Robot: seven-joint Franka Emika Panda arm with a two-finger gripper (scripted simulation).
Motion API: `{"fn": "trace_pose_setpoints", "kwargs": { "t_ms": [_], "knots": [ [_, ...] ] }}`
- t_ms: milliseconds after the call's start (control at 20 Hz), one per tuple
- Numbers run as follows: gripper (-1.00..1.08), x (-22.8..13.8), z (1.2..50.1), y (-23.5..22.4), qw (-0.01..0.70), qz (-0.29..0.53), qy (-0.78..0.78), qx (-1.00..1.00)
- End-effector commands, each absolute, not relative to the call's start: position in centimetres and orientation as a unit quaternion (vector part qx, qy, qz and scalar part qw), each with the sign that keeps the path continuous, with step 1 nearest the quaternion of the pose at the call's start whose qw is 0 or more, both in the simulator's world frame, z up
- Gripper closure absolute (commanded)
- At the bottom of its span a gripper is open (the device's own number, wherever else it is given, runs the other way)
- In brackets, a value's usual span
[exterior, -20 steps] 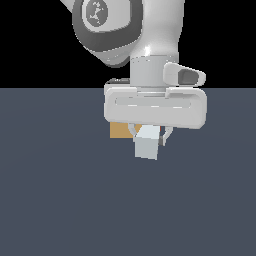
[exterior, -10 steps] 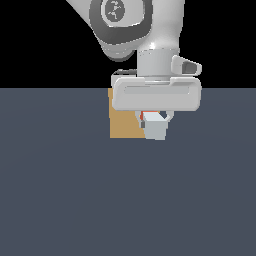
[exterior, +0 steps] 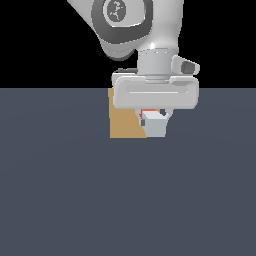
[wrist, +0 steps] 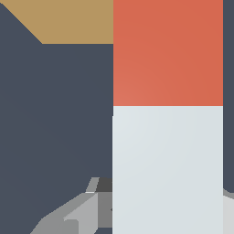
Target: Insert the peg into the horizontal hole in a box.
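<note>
Where the exterior view looks across the dark tabletop, the fingers are clamped on the peg, whose pale square end faces the camera with a sliver of red-orange above it, just beside the tan box on that view's left; the hole cannot be made out. From the wrist view, the peg runs away from the camera, pale near half then red-orange far half, with the box beyond and a grey finger alongside the pale end.
</note>
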State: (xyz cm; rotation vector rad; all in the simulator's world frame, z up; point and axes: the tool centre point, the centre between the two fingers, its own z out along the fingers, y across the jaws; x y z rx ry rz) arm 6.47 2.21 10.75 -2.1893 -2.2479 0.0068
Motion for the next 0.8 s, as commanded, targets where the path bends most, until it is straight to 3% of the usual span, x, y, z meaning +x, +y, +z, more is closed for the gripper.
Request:
{"fn": "trace_pose_setpoints", "kwargs": {
  "t_ms": [0, 450, 750],
  "knots": [
    [1.08, 6.6, 11.1, 2.3, 0.000, 0.000, -0.718, -0.696],
    [1.08, 6.5, 11.1, 2.7, 0.000, 0.000, -0.720, -0.694],
    [1.08, 6.3, 11.2, 5.9, 0.000, 0.000, -0.720, -0.694]
  ]
}}
